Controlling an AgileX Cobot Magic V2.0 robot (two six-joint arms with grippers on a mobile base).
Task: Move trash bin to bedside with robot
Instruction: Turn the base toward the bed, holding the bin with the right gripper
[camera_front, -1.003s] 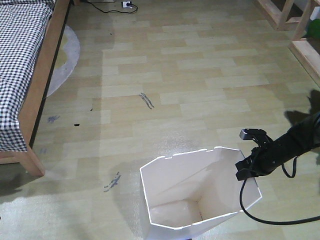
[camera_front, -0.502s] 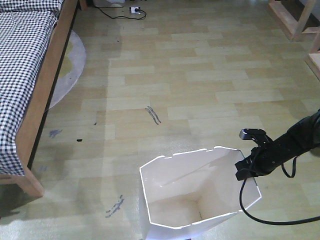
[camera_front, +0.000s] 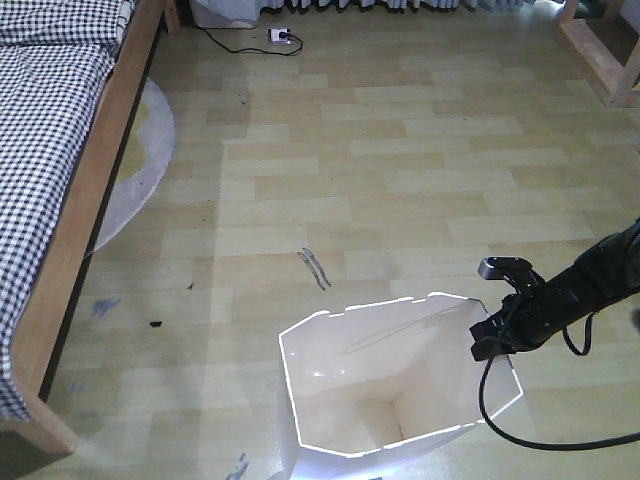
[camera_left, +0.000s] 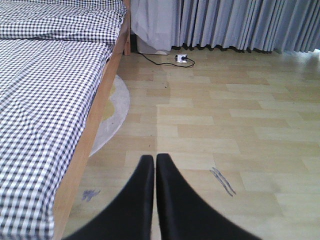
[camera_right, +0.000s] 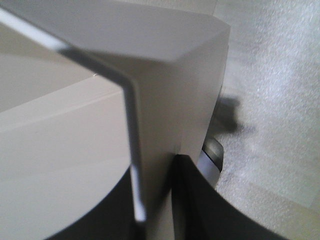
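Pale wood-look plank floor (camera_front: 400, 180) fills most of the front view. Along its left edge runs the bed: a light wooden frame (camera_front: 100, 175) carrying black-and-white checked bedding (camera_front: 40, 120). Grey pleated curtains (camera_left: 240, 25) hang at the far wall in the left wrist view. A round grey rug (camera_front: 145, 150) lies partly under the bed rail.

The white trash bin (camera_front: 370, 360) sits at the bottom centre of the front view, its faceted rim open to the camera and its cream inside empty. It stands right of the bed's near end, with bare floor between the two. Its base is cut off by the frame edge, so whether it rests on the floor or hangs lifted cannot be told.

The right gripper (camera_front: 492, 338) is clamped on the bin's right rim. In the right wrist view one black finger (camera_right: 200, 200) lies outside the wall and the other inside, pinching the thin plastic between them. A black cable (camera_front: 500, 420) loops down from that arm beside the bin.

The left gripper (camera_left: 155, 160) points out over the floor beside the bed, its two fingers pressed nearly together, with nothing between them.

A white power strip (camera_front: 280, 38) with a black cord lies near the curtains; any marking on it is too small to read. A short grey scuff (camera_front: 315, 268) marks the planks just beyond the bin.
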